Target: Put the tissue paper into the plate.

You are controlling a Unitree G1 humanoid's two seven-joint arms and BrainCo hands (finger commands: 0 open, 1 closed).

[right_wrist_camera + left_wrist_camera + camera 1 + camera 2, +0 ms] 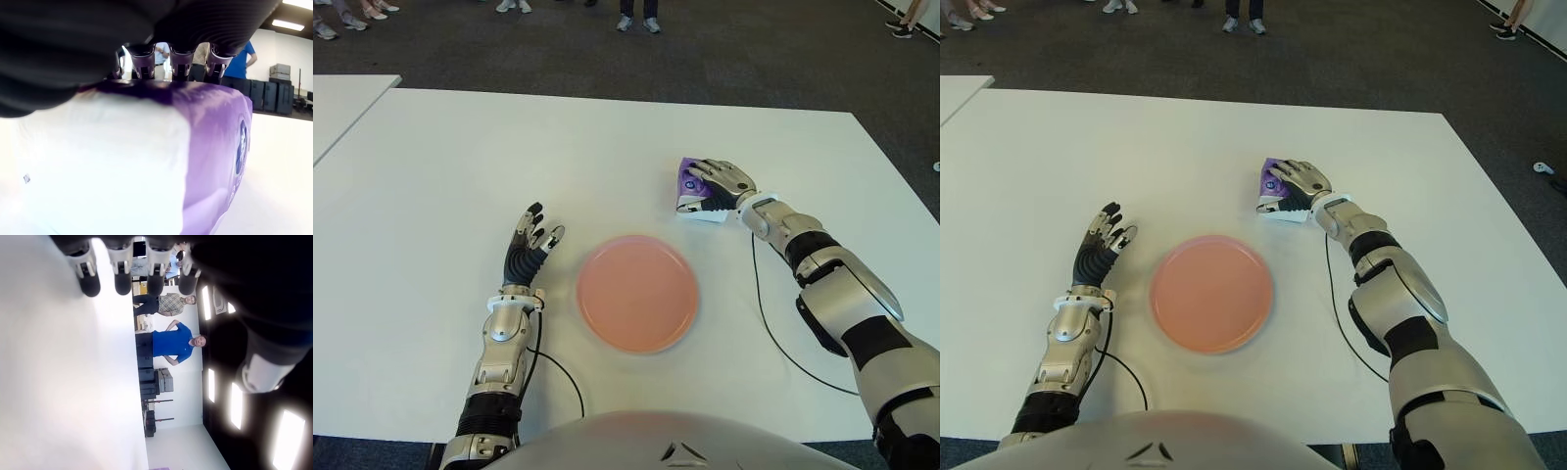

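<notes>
The white tabletop [607,147] fills most of the scene, with a dark floor [734,59] beyond its far edge where several people's feet [636,22] show. Near the middle of the near side lies a round pink plate [637,292], and nothing is in it. The tissue pack [689,188], purple and white, sits on the tabletop to the far right of the plate, apart from it. The right hand [722,184] lies over the top of the tissue pack; in the right wrist view its fingers [182,61] curl over the far edge of the pack, clamped on it. The left hand [530,245] shows just left of the plate, fingers spread and holding nothing.
</notes>
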